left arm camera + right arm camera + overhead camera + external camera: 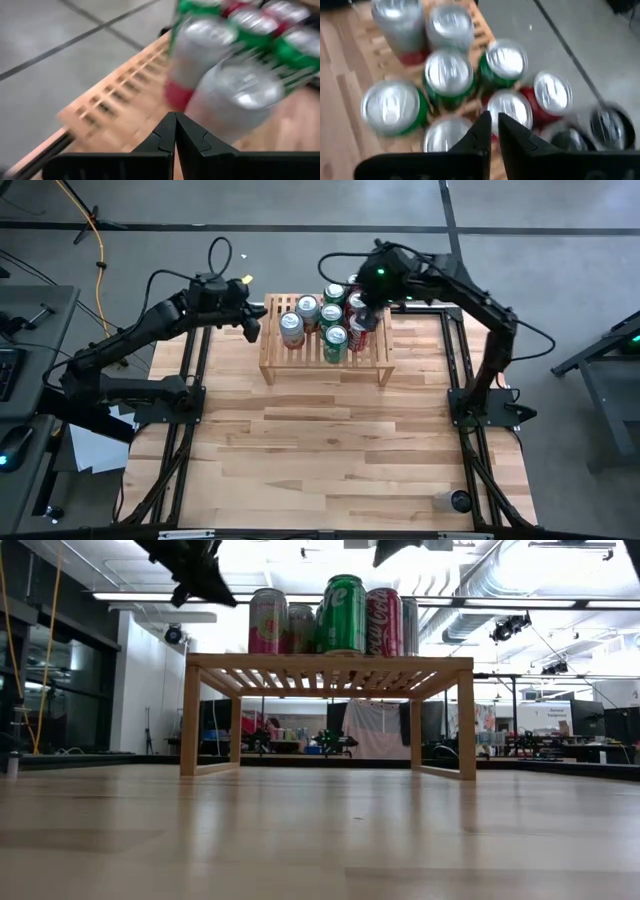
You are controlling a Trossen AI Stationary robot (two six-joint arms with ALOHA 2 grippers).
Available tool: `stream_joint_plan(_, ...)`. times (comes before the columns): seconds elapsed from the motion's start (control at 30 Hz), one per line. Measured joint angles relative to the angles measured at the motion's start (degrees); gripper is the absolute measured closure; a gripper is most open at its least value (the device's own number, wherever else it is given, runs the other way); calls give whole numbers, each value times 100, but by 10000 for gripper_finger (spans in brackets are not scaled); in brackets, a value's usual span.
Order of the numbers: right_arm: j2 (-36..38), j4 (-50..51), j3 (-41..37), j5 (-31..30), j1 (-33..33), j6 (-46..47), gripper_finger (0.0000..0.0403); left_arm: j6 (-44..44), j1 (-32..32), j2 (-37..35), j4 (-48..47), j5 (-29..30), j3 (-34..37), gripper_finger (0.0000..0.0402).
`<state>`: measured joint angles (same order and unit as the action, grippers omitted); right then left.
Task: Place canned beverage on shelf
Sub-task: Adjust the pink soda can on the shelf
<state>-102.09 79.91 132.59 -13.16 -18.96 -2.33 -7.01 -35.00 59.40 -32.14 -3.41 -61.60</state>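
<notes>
Now shelf (270, 363) holds cluster of upright cans (334, 340), across both halves.

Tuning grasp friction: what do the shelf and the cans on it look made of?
Shelf: light wood, smooth matte finish, grain showing on the legs and thin slats. Cans: most likely aluminium, bright silvery tops with pull tabs, glossy printed green, red and pink sides.

White script lettering reading "Coca-Cola" is seen running vertically on the red can (384, 622) on the shelf (330, 664) in the low view. Large white lettering is borne by the green can (343, 615) beside it, but cannot be read. No other text is legible.
</notes>
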Motion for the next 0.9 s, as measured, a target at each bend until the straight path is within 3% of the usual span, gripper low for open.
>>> stream_joint_plan(0.1, 496, 75, -587, -50, -6, 248, 378, 113, -23, 2, -335, 183, 0, 401)
stream_joint_plan(0.2, 1217, -169, -1600, -266, -4, 614, 396, 334, -10, 2, -514, 64, 33, 401)
stream_joint_plan(0.37, 2644, -1204, -3664, -316, 78, 1597, 394, 333, 28, 2, 39, -245, 594, 401)
stream_joint_plan(0.5, 3532, -1889, -4791, -276, 285, 2281, 400, 226, 20, 16, 582, -472, 981, 401)
stream_joint_plan(0.67, 4107, -2231, -5364, -339, 450, 2870, 402, 120, 69, 26, 934, -519, 1149, 401)
stream_joint_plan(0.9, 4173, -2480, -5451, -466, 490, 3032, 402, 17, 204, 89, 1247, -501, 1217, 401)
